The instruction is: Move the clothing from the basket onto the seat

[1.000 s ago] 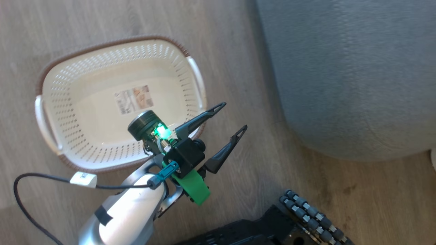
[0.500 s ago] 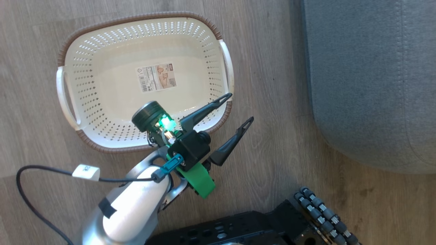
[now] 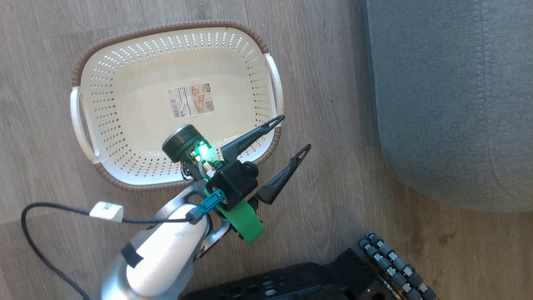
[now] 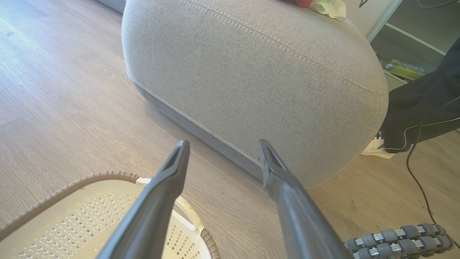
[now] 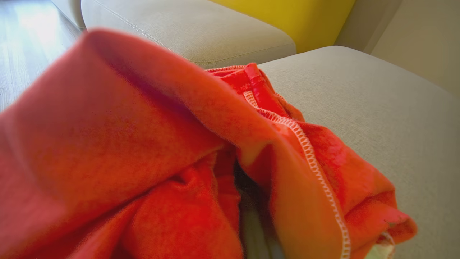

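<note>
The basket [image 3: 166,31] stands on the wooden floor with nothing in it but a label sticker; its corner also shows in the left wrist view [image 4: 90,178]. My left gripper [image 3: 295,132] hovers open over the basket's right near corner, nothing between its fingers [image 4: 222,144], pointing at the seat [image 4: 251,72]. The grey seat [image 3: 449,104] fills the right side of the head view. In the right wrist view the red clothing [image 5: 125,144], with a pale stitched seam, is bunched right before the camera above the seat [image 5: 377,126]. It hides my right gripper's fingers, which are shut in the fabric.
My dark base with its roller wheels [image 3: 391,262] sits at the bottom of the head view. A person's dark trouser leg [image 4: 420,115] and white shoe [image 4: 375,151] stand beside the seat's far end. A yellow cushion [image 5: 287,18] lies behind the seat. A black cable [image 3: 41,208] trails at left.
The head camera has shifted, so basket and seat sit differently in the picture. The left gripper stays open in the same pose over the basket's corner.
</note>
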Available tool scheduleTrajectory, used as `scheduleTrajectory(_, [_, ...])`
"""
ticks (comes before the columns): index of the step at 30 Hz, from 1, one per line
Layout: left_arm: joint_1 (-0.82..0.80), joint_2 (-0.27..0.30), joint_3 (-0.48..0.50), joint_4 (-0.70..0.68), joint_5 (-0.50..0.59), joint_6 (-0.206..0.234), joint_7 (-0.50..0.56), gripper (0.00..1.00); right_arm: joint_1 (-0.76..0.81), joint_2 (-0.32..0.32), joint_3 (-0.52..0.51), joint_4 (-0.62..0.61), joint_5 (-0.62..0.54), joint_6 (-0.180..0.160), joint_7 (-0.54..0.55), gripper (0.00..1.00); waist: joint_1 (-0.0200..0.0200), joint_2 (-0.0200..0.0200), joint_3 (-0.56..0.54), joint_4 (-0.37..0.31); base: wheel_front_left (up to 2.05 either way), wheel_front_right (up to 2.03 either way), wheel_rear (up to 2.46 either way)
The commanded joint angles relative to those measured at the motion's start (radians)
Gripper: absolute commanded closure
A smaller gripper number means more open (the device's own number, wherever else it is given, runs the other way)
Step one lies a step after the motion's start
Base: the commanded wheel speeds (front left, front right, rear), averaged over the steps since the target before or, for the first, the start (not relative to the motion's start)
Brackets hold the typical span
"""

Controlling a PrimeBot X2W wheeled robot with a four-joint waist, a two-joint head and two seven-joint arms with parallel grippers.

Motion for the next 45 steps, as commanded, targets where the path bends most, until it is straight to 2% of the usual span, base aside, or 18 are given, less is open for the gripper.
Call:
scheduleTrajectory(1, [0.011,-0.006,0.016,-0.022,-0.001,-0.001,-0.005,0.00,0.001,-0.035,-0.027,-0.026,-0.024,0.000,-0.006,0.00,0.0000,0.0000,-0.006,-0.001,0.00,0.00,0.00])
scheduleTrajectory(3, [0.015,-0.007,0.015,-0.020,-0.002,-0.001,-0.005,0.00,0.012,-0.041,-0.072,-0.023,-0.040,0.000,-0.003,0.00,0.0000,0.0000,-0.015,-0.001,0.00,0.00,0.00])
scheduleTrajectory(9, [0.026,-0.012,-0.020,-0.026,-0.007,-0.001,-0.005,0.00,0.026,-0.018,-0.100,-0.020,-0.121,0.000,0.037,0.00,0.0000,0.0000,-0.057,-0.002,0.00,0.00,0.00])
scheduleTrajectory(16, [0.047,-0.053,-0.047,-0.026,-0.035,-0.001,-0.005,0.00,0.070,0.001,-0.110,-0.015,-0.250,0.000,0.210,0.00,0.0000,0.0000,-0.161,0.003,0.00,0.00,0.00])
scheduleTrajectory(20, [0.062,-0.084,0.015,-0.025,-0.047,-0.001,-0.005,0.00,0.089,0.009,-0.080,-0.014,-0.316,0.000,0.304,0.00,0.0000,0.0000,-0.229,0.007,0.00,0.00,0.00])
scheduleTrajectory(23, [0.076,-0.096,0.017,-0.023,-0.044,-0.001,-0.005,0.00,0.092,0.016,-0.071,-0.011,-0.331,0.000,0.343,0.00,0.0000,0.0000,-0.281,0.007,0.00,0.00,0.00])
scheduleTrajectory(34, [0.171,-0.123,0.057,-0.006,-0.026,-0.001,-0.005,0.00,0.109,0.036,0.070,0.018,-0.361,0.000,0.406,0.00,0.0000,0.0000,-0.486,-0.007,0.00,0.00,0.00])
scheduleTrajectory(40, [0.226,-0.130,0.117,-0.007,-0.028,-0.001,-0.005,0.00,0.106,0.088,0.174,0.025,-0.316,0.000,0.380,0.00,0.0000,0.0000,-0.587,-0.022,0.00,0.00,0.00])
scheduleTrajectory(45, [0.274,-0.135,0.191,-0.013,-0.025,-0.001,-0.005,0.00,0.124,0.119,0.260,0.026,-0.235,0.000,0.293,0.00,0.0000,0.0000,-0.654,-0.027,0.00,0.00,0.00])
